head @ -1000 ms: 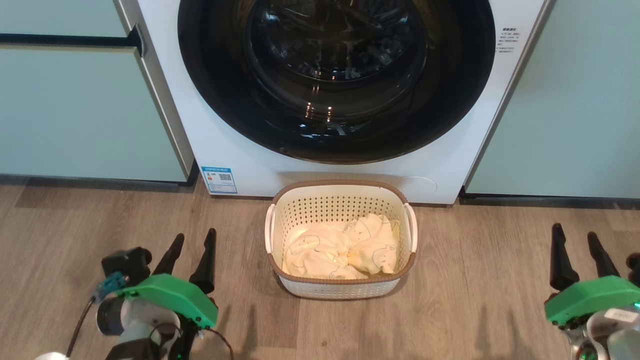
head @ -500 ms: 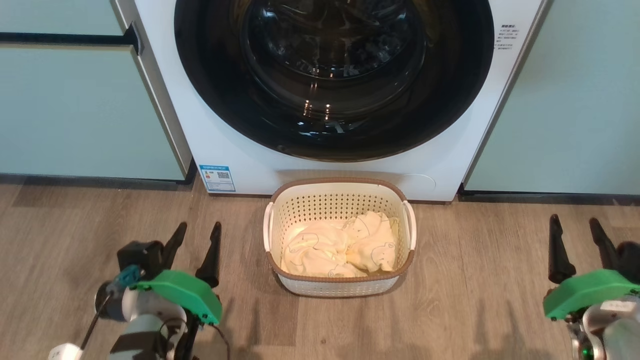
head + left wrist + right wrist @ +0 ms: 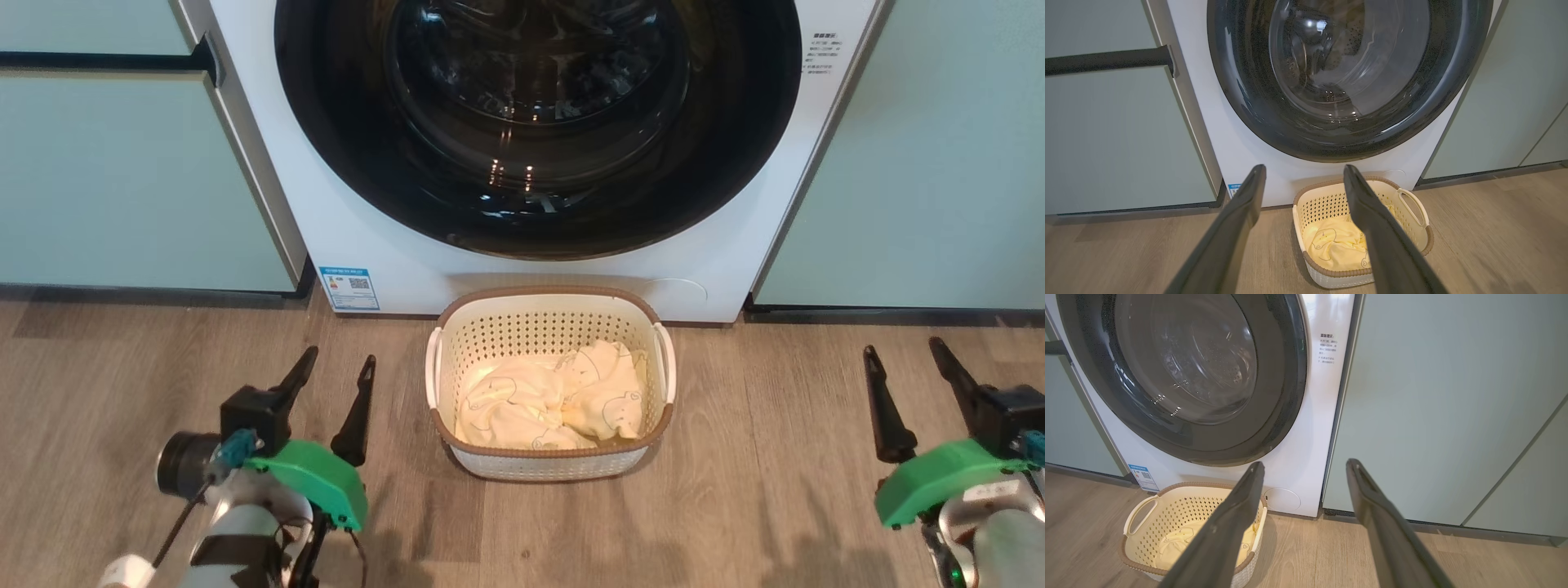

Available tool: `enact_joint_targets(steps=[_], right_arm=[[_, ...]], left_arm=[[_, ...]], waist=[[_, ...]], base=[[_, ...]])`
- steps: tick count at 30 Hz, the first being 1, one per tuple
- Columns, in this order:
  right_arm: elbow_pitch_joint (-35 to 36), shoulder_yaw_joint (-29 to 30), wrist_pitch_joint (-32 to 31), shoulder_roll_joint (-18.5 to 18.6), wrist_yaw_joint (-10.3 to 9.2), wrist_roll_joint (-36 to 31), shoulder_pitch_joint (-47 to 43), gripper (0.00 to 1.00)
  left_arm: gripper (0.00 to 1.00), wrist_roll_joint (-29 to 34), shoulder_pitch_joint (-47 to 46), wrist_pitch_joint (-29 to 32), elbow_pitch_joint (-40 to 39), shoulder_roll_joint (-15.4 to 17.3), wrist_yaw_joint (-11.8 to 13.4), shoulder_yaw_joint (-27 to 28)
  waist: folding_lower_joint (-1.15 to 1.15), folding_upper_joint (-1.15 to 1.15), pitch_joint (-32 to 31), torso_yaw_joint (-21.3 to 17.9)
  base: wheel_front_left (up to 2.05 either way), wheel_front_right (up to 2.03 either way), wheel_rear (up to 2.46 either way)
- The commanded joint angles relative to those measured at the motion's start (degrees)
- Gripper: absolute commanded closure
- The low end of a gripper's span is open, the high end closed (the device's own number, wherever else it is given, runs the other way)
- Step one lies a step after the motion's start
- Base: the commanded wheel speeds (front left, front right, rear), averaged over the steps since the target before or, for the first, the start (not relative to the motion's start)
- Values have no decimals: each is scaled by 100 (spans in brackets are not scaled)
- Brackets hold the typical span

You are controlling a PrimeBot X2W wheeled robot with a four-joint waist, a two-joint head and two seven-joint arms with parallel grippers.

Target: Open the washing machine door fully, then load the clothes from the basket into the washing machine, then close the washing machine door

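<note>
The white washing machine [image 3: 384,253] stands ahead, its round black-rimmed door [image 3: 539,122] shut flat against the front. On the wooden floor just below it sits the cream basket [image 3: 551,327] with pale yellow clothes [image 3: 547,400] bunched inside. My left gripper [image 3: 336,366] is open, low and left of the basket, with nothing between its fingers. My right gripper [image 3: 904,353] is open too, far to the basket's right. From the left wrist, the door [image 3: 1339,139] and the basket [image 3: 1412,204] lie beyond the fingers [image 3: 1241,212]. In the right wrist view the door [image 3: 1286,396] and basket [image 3: 1143,506] sit to the left.
Pale green cabinets [image 3: 122,180] flank the machine on the left, with a dark bar handle [image 3: 98,61], and on the right [image 3: 939,163]. A blue label [image 3: 349,287] marks the machine's lower left corner. Wooden floor [image 3: 759,490] spreads around the basket.
Both grippers have risen a little toward the machine, and the left one has turned slightly rightward. The whole head view has shifted a little, so the camera has moved. Basket and door stay put.
</note>
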State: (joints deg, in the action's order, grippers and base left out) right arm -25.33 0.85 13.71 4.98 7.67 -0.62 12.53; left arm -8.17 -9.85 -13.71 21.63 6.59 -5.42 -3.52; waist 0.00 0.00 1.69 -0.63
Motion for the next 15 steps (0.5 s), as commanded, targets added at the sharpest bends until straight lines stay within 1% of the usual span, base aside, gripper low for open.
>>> enact_joint_targets(steps=[1, 4, 15], right_arm=[[147, -137, 92, 99, -18, -185, 378, 0], [141, -140, 129, 102, -19, -344, 403, 0], [162, -26, 129, 53, -19, -182, 386, 0]], left_arm=[[0, 186, -390, -92, -129, 169, 8, 204], [0, 346, -414, -129, -107, 169, 14, 203], [0, 351, -434, -129, -63, 115, 28, 238]], waist=[[0, 0, 0, -5], [0, 0, 12, -13], [0, 0, 33, -10]], base=[[0, 0, 0], [0, 0, 0], [0, 0, 0]])
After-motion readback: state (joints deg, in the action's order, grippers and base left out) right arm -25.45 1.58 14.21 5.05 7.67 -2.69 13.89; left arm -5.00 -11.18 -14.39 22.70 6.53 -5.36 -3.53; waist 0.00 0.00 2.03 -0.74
